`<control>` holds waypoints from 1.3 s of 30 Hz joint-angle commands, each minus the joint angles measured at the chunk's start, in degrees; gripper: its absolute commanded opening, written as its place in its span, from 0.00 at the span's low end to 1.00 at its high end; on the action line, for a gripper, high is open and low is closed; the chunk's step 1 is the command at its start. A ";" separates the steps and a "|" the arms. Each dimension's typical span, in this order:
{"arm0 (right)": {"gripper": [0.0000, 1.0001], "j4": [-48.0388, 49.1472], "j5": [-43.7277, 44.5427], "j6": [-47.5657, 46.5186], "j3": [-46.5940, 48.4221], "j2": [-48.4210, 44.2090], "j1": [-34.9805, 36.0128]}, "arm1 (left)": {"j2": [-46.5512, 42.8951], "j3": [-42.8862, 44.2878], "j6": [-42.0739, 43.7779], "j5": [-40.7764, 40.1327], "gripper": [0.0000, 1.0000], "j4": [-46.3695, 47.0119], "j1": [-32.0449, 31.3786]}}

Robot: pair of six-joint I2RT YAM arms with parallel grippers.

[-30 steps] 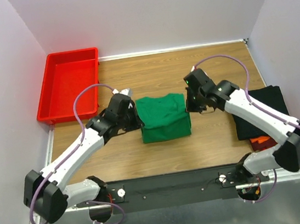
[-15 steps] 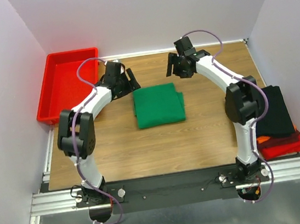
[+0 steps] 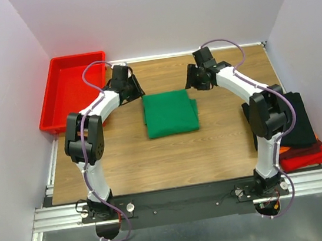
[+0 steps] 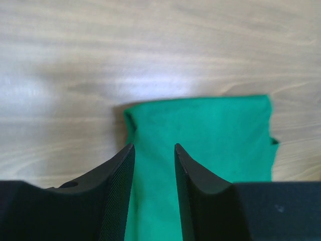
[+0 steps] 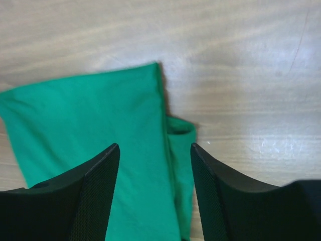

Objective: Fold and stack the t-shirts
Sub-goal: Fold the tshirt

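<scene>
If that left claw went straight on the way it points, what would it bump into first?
Probably the folded green t-shirt; nothing lies between it and the open left gripper, though depth is unclear.

Top view high, looking down on table [image 3: 224, 148]; wrist views close, downward; all share green t-shirt [image 3: 170, 113].

Seen from above, the folded t-shirt [image 3: 170, 113] is lying flat at the middle of the bench [image 3: 212, 149]. The tray [image 3: 47, 106] is sitting at the far-left corner, well apart from it. The stack of t-shirts [image 3: 303, 116] is resting at the right edge, nearer the arm bases. The two pincers are hanging just beyond the folded t-shirt's far corners: left pincer [image 3: 136, 88] at the left, right pincer [image 3: 191, 81] at the right.
</scene>
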 commanded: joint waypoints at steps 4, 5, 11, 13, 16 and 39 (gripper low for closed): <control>0.62 4.60 -3.17 -0.17 -4.09 1.92 1.24 | -0.83 -5.53 0.09 1.89 0.48 1.08 -0.29; 0.61 4.78 -3.71 -0.17 -3.48 3.23 1.24 | -0.83 -5.88 0.09 2.16 0.52 1.43 -0.29; 0.58 5.74 -4.68 0.01 -3.47 5.79 1.95 | -0.13 -7.29 0.35 4.18 0.56 2.84 -0.64; 0.55 5.83 -4.59 0.45 -3.83 6.58 1.95 | 0.58 -7.29 0.36 4.79 0.56 2.93 -0.91; 0.53 6.88 -5.47 0.89 -4.44 7.46 1.95 | 1.11 -7.38 0.27 5.15 0.51 2.84 -1.17; 0.52 9.61 -4.07 3.70 -7.43 7.39 2.83 | 3.66 -6.41 0.79 3.74 0.00 1.08 -1.26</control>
